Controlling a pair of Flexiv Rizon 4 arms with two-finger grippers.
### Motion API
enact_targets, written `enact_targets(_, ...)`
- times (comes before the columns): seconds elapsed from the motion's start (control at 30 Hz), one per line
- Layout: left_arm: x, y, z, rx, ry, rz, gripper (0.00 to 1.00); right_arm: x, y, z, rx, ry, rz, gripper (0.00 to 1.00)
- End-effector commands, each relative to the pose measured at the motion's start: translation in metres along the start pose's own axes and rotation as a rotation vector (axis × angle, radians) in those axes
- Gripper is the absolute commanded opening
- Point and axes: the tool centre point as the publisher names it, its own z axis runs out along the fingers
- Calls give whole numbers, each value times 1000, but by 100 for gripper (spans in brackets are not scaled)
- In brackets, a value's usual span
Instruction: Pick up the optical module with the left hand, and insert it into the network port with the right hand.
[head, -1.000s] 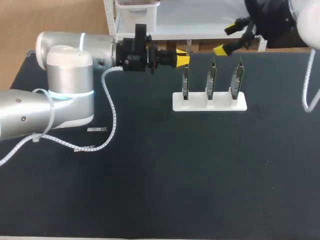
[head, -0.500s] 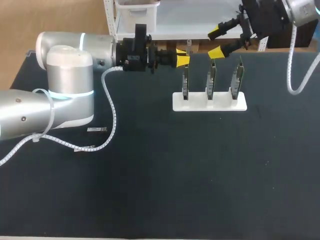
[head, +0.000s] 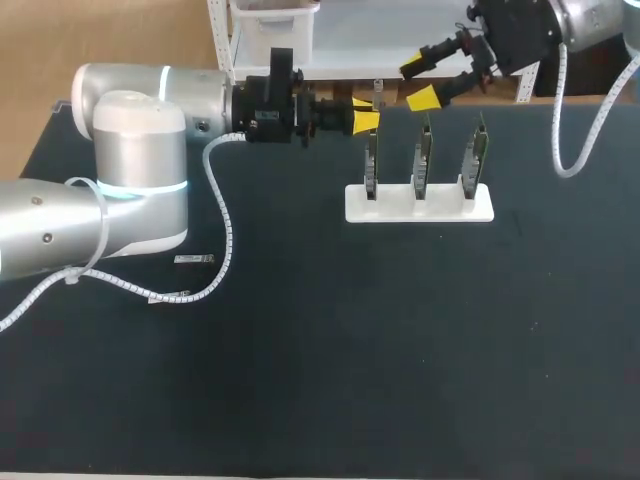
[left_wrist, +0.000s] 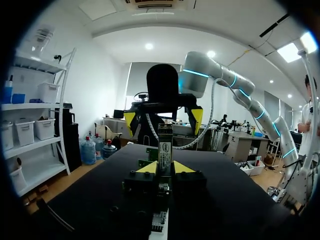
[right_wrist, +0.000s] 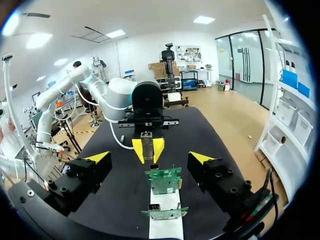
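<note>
My left gripper (head: 363, 112) is held level above the table's far edge, just left of the rack, shut on the silver optical module (left_wrist: 165, 146), which sticks out beyond its yellow tips. In the right wrist view that module (right_wrist: 147, 140) points toward me from between the left gripper's (right_wrist: 148, 150) tips. My right gripper (head: 418, 84) hangs open above the rack, facing the module, a short way from it. Its yellow fingers (right_wrist: 100, 156) stand wide with nothing between them. Three green network boards (head: 421, 160) stand upright in a white rack (head: 440, 206).
A second small silver module (head: 194, 259) lies on the dark table by the left arm's cable (head: 225, 235). The nearest board (right_wrist: 164, 180) and the white rack (right_wrist: 165, 227) lie under my right gripper.
My right gripper has moved a little leftward while turning, still open. The left arm and its module have kept still.
</note>
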Motion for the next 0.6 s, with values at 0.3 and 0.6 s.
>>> enact_targets(0.3,0,-1,0,-4,-2,1,0,-4,9,15,48,-8,6,100)
enact_targets(0.6,0,-1,0,-4,-2,1,0,-15,9,28,15,7,-27,100)
